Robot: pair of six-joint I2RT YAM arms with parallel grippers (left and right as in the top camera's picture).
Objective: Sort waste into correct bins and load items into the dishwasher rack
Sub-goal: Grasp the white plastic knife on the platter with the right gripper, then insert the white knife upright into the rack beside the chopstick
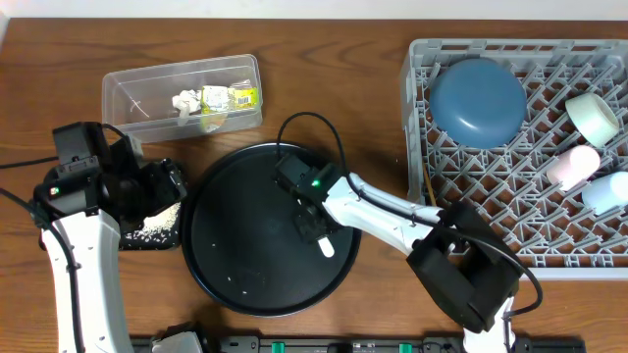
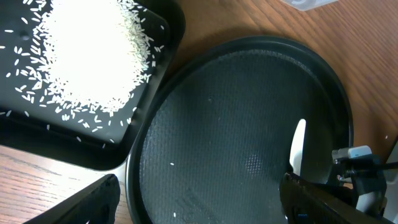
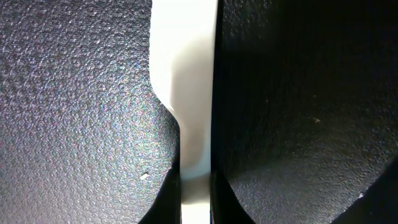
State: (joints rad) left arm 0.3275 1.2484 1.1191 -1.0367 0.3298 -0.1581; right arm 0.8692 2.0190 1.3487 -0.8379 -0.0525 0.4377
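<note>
1. The step in hand, as I judge it, is loading the white plastic knife (image 1: 326, 246) into the dishwasher rack (image 1: 417, 98). The right pincer (image 1: 310, 222) is narrowed onto the knife's handle, low over the large round black tray (image 1: 226, 265). The wrist view shows the handle pinched between the two fingers. I cannot tell whether the knife's blade touches the tray.
2. The waste looks sorted. The crumpled white tissue (image 1: 183, 101) and the yellow-green wrapper (image 1: 228, 97) lie in the clear tub (image 1: 128, 83). The rice (image 2: 87, 56) is heaped in the shallow black tray (image 2: 74, 152) (a few stray grains dot the round tray).
3. The left pincer (image 2: 199, 183) hangs where the two black trays meet, fingers wide, holding nothing.
4. Already in the rack are the dark-blue dish (image 1: 478, 101), the mint-green bowl (image 1: 594, 116), the pale-pink cup (image 1: 574, 165) and the pale-blue cup (image 1: 608, 191).
5. The next move calls for lifting the knife clear of the round tray's rim and carrying it rightward over the rack's wall. It then goes down into a free gap among the pegs. The grip must be firm, since a thin handle may pivot.
6. The wrapper is printed, but nothing on it can be read, and no brand or label shows elsewhere
</note>
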